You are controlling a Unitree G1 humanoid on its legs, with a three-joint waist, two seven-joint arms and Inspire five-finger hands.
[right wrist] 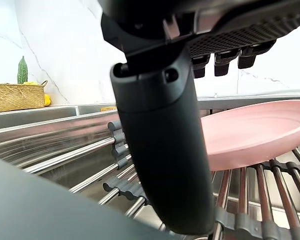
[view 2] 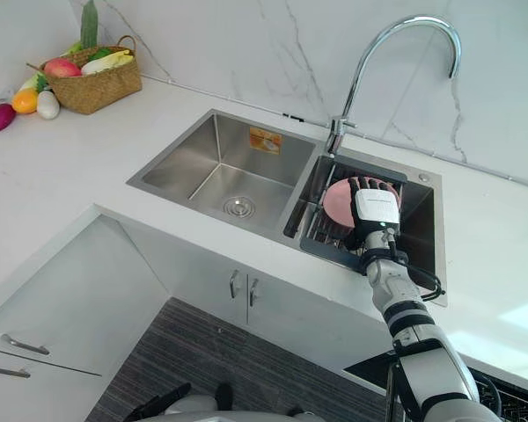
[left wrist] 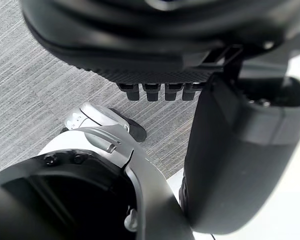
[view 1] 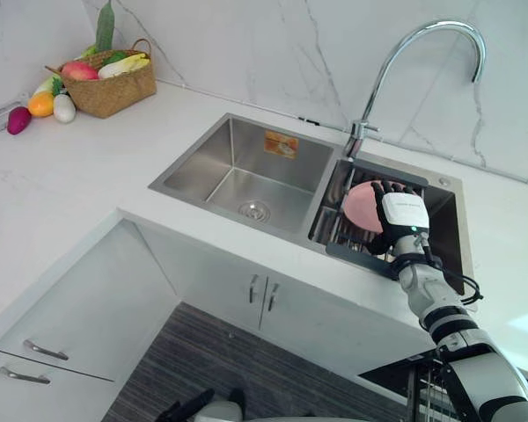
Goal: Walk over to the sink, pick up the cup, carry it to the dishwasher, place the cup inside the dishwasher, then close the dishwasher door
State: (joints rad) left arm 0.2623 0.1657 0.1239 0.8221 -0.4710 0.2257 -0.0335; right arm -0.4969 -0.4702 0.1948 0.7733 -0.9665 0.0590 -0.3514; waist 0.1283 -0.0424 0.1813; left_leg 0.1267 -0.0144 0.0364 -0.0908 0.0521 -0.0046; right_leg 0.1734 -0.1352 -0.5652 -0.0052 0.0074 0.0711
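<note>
Wall: white grey-veined marble wall (view 1: pixel 246 44)
Worktop: white stone countertop (view 1: pixel 62 176)
Furniture: pale grey cabinets (view 1: pixel 88 316), metal handles
Floor: grey striped carpet (view 1: pixel 211 360)

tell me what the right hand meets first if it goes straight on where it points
Most likely the shallow pink dish on the metal bar rack; the right hand points at it from close, though depth is unclear.

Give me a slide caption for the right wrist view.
Right hand, fingers open, poised over a pink dish lying on the drying rack in the sink.
</note>
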